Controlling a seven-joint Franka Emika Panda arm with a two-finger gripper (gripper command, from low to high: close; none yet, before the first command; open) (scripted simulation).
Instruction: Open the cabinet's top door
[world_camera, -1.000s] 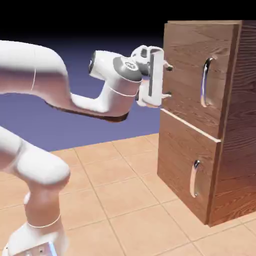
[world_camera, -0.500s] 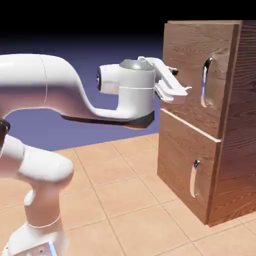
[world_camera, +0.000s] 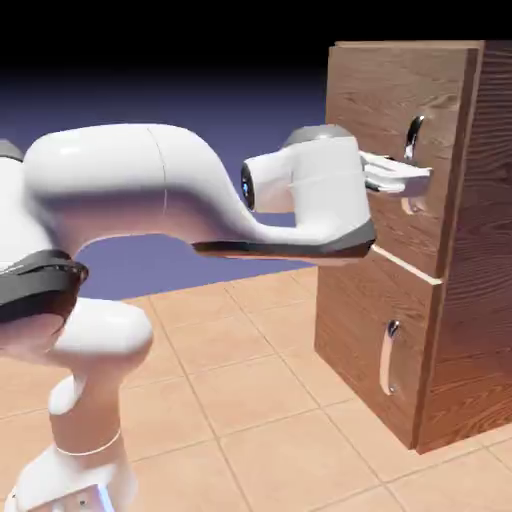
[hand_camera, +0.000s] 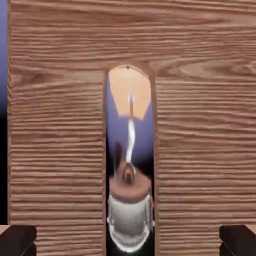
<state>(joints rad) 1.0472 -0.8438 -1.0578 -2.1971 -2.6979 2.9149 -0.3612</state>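
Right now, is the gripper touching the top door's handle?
Apart. In the hand view, the gripper stands open astride the handle, with bare wood of the top door showing between handle and fingertip on both sides.

A floor of square, peach-tan tiles (world_camera: 275, 445) spreads across the lower part of the exterior view, crossed by thin, darker grout lines (world_camera: 217, 440). The reddish-brown wood-grain cabinet (world_camera: 370, 310) stands upright directly on the tiles at the exterior view's right. At the lower left is the robot's white base (world_camera: 75, 492); it seems to stand on the same floor, though the picture's bottom edge cuts it off.
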